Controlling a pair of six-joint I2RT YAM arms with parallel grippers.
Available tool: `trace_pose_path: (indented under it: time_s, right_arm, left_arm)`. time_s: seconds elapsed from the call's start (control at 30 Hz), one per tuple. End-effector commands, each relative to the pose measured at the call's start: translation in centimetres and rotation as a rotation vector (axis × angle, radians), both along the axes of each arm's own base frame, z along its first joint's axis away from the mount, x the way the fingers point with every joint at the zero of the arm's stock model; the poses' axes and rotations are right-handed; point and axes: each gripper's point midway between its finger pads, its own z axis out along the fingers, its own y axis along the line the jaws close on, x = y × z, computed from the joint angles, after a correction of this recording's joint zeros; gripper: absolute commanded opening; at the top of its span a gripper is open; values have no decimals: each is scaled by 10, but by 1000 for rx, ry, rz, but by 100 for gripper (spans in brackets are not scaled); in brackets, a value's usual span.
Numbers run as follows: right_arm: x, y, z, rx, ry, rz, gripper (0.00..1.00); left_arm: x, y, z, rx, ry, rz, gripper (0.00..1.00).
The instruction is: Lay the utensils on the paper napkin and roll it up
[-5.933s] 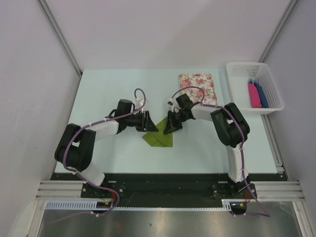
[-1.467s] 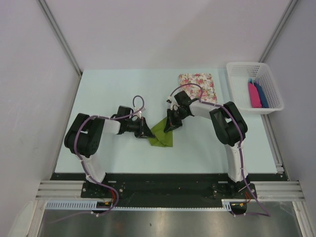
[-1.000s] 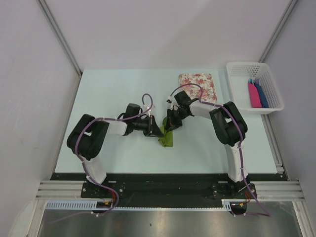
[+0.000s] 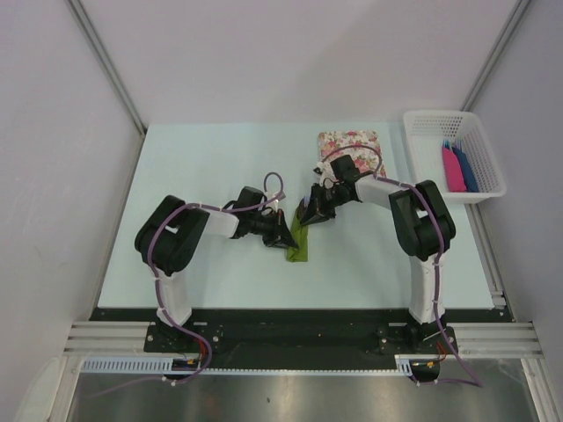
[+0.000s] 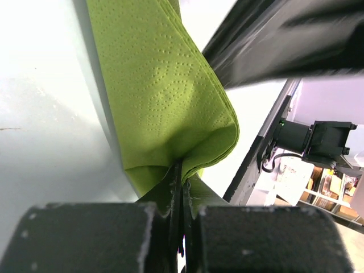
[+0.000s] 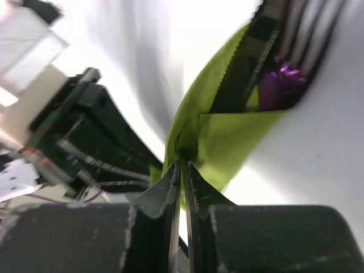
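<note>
The olive-green paper napkin lies folded into a narrow roll in the middle of the table. My left gripper is shut on its left edge; the wrist view shows the napkin pinched between the closed jaws. My right gripper is shut on the napkin's upper end, its jaws closed on the green paper. A purple utensil shows inside the open end of the fold. The other utensils are mostly hidden.
A pink-and-white floral mat lies at the back, right of centre. A white basket at the far right holds pink and blue flat pieces. Grey walls close in the table at left, back and right.
The napkin has gone from a wide flat triangle to a narrow roll. My left gripper has moved right, folding it over. My right gripper has shifted slightly up and right.
</note>
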Motion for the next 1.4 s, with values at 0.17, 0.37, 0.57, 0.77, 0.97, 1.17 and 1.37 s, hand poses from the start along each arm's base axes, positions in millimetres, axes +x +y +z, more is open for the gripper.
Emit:
trace_pose_path:
  time_s: [0.17,0.37,0.57,0.77,0.97,1.17,1.37]
  right_arm:
    - [-5,-2,6,85,20,-12,9]
    - [-4,3,-10,64,14,-12,8]
    - [-10,3,-29,33,41,-10,6]
    - [-17,-4,-54,6,91,-23,3]
    - [-18,-5,-67,-8,116,-37,0]
    - [-17,-6,-74,-21,119,-54,0]
    - [-18,-6,-75,-26,116,-54,0]
  left_arm:
    - [10,6,-16,59,-18,29,0]
    - [12,3,-13,48,-24,24,0]
    - [13,4,-10,35,-28,23,0]
    - [19,-4,21,-30,-85,25,0]
    - [15,-23,57,-120,-148,-36,1]
    - [7,-42,61,-167,-157,-105,1]
    - [5,-58,51,-168,-151,-142,1]
